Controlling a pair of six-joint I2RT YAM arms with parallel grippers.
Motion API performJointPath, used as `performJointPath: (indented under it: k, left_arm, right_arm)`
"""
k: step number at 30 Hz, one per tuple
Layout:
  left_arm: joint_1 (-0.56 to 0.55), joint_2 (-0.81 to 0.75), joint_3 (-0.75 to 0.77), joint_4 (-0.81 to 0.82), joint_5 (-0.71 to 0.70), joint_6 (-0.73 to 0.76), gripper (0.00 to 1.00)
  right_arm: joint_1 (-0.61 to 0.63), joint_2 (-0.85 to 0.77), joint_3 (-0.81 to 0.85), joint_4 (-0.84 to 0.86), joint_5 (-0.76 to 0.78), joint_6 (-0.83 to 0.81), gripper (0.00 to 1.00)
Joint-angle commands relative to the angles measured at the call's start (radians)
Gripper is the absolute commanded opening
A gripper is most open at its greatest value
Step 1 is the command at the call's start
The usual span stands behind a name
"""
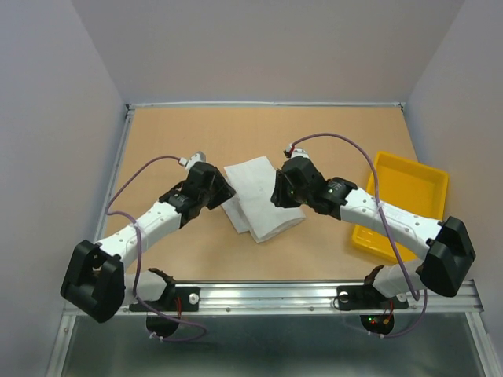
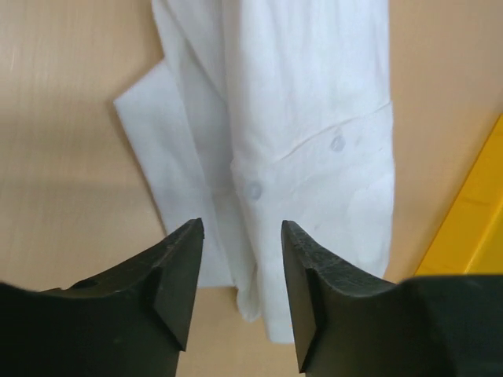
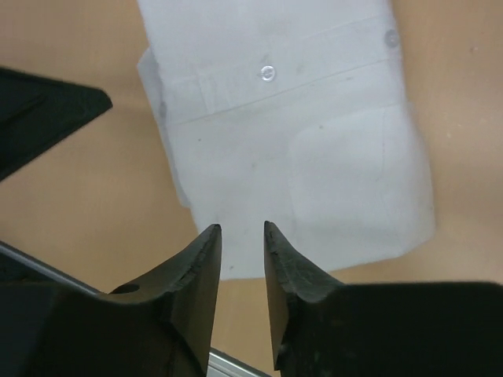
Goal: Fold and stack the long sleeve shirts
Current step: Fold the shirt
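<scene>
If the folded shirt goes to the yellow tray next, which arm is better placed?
Probably right: the right gripper hangs open at the tray-side edge of the white shirt, with the yellow tray on its side. The left gripper, also open, sits across the shirt.

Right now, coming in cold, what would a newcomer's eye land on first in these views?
First, the folded white shirt lying mid-table, a pale rectangle against the tan table. Next, the left tool and right tool flanking it from either side, jaws apart and gripping nothing. Then the bright yellow tray at the table's right edge.
</scene>
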Motion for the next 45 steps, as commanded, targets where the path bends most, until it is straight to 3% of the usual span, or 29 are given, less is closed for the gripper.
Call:
performJointPath:
  k: [1, 11, 15, 19, 22, 28, 38, 41, 45]
  left_arm:
    - [0.058, 0.080, 0.157, 0.009, -0.048, 0.075, 0.52]
    - [0.106, 0.379, 0.488, 0.106, 0.023, 0.184, 0.47]
    - [0.107, 0.462, 0.539, 0.117, 0.026, 0.194, 0.46]
    - [0.107, 0.503, 0.498, 0.160, 0.023, 0.173, 0.45]
    - [0.110, 0.506, 0.406, 0.193, -0.028, 0.119, 0.39]
    - [0.116, 0.447, 0.175, 0.298, -0.057, -0.008, 0.37]
    - [0.130, 0.350, 0.053, 0.289, -0.109, -0.037, 0.38]
    - [0.129, 0.302, 0.061, 0.276, -0.114, -0.007, 0.44]
    - [0.123, 0.191, 0.099, 0.263, -0.106, 0.046, 0.62]
  right_arm:
    - [0.005, -0.038, -0.088, 0.271, -0.105, 0.047, 0.33]
    - [0.005, 0.022, -0.254, 0.569, -0.267, 0.099, 0.24]
    - [0.005, 0.062, -0.293, 0.634, -0.348, 0.102, 0.24]
    - [0.005, 0.105, -0.323, 0.656, -0.380, 0.091, 0.24]
    - [0.005, 0.134, -0.365, 0.685, -0.411, 0.103, 0.24]
    - [0.003, 0.164, -0.450, 0.733, -0.440, 0.130, 0.24]
    - [0.005, 0.163, -0.467, 0.740, -0.452, 0.134, 0.24]
    - [0.003, 0.089, -0.460, 0.736, -0.454, 0.120, 0.27]
    - [-0.024, 0.008, -0.406, 0.690, -0.452, 0.114, 0.36]
